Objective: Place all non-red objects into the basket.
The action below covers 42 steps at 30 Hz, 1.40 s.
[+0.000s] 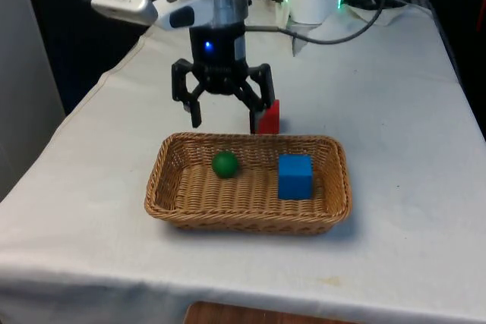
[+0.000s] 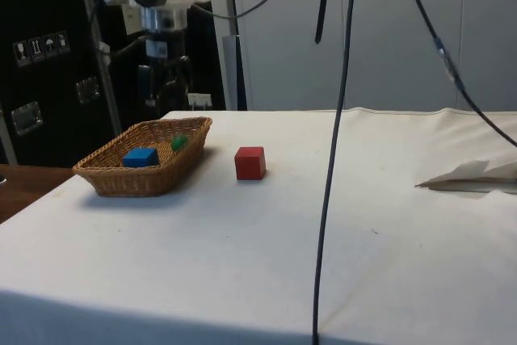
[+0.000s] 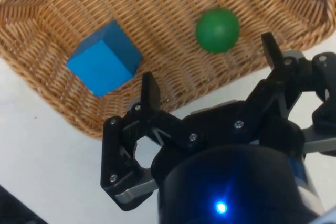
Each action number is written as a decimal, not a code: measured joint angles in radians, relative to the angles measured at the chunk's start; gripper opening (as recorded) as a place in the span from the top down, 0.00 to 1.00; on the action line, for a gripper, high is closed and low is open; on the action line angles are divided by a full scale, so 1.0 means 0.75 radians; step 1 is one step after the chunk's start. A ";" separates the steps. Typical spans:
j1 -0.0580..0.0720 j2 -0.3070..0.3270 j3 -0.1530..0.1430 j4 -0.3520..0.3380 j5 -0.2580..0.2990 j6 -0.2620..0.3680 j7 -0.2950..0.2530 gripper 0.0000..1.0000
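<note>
White cloth (image 1: 91, 210) under basket (image 1: 247, 218), dark cabinets (image 2: 40, 54).

My hand (image 3: 210, 85) hangs spread wide and empty above the wicker basket (image 3: 157, 19). Inside it a blue cube (image 3: 104, 59) sits near one long wall and a green ball (image 3: 217, 29) lies apart from it; white bench (image 3: 37, 171) lies beside the basket

I see the oblong wicker basket (image 1: 247, 210) on the white cloth, holding a green ball (image 1: 225, 164) and, well apart from it, a blue cube (image 1: 295, 177). A red cube (image 2: 250, 162) sits just outside its rim.
</note>
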 measured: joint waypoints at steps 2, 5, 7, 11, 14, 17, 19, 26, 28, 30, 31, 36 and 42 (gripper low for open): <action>0.001 -0.013 0.000 -0.011 -0.001 0.000 0.000 0.00; 0.005 -0.044 -0.003 -0.036 -0.004 0.000 0.000 0.00; 0.012 -0.075 -0.005 -0.060 -0.007 -0.001 0.000 0.00; 0.027 -0.153 -0.012 -0.119 -0.027 -0.003 0.003 0.00; 0.032 -0.196 -0.013 -0.151 -0.036 -0.003 0.004 0.00; 0.039 -0.236 -0.013 -0.183 -0.052 -0.003 0.013 0.00; 0.041 -0.251 -0.013 -0.195 -0.057 -0.003 0.017 0.00; 0.063 -0.360 -0.013 -0.287 -0.095 -0.003 0.041 0.00; 0.065 -0.375 -0.013 -0.297 -0.103 -0.003 0.048 0.00; 0.075 -0.421 -0.013 -0.333 -0.127 -0.003 0.064 0.00; 0.077 -0.437 -0.013 -0.347 -0.133 -0.003 0.069 0.00; 0.089 -0.500 -0.011 -0.396 -0.165 -0.003 0.088 0.00; 0.108 -0.595 0.004 -0.469 -0.225 -0.003 0.125 0.00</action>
